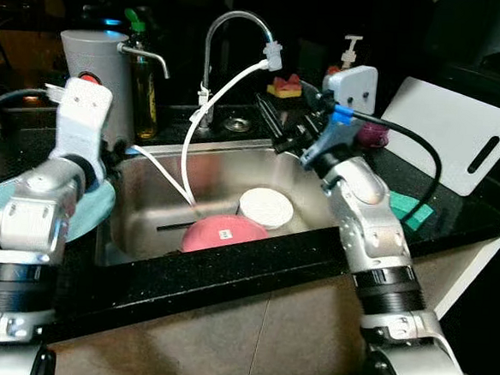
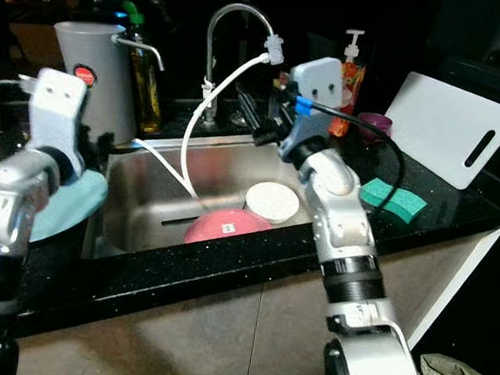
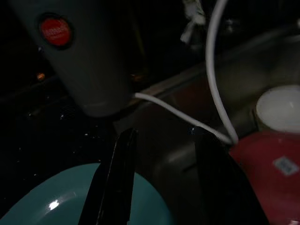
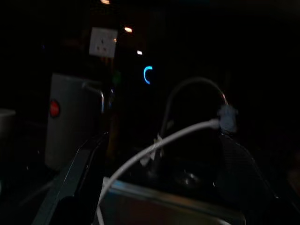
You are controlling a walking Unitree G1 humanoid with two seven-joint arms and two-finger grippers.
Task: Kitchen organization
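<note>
The left tool [image 3: 164,178] hovers with its fingers spread over the edge of a teal plate [image 3: 79,201] on the dark tabletop [image 1: 454,215], just left of the sink [image 1: 225,173]. The right tool [image 4: 159,187] is raised over the sink's back right corner, fingers spread, pointing toward the faucet [image 1: 231,32]. In the basin lie an upturned pink bowl [image 1: 225,231] and a white bowl [image 1: 266,207], touching. A white hose [image 1: 208,107] runs from the spout into the basin. A grey canister [image 1: 96,61] stands behind the plate; a white board [image 1: 451,133] leans at far right, a green sponge [image 2: 391,197] near it.
</note>
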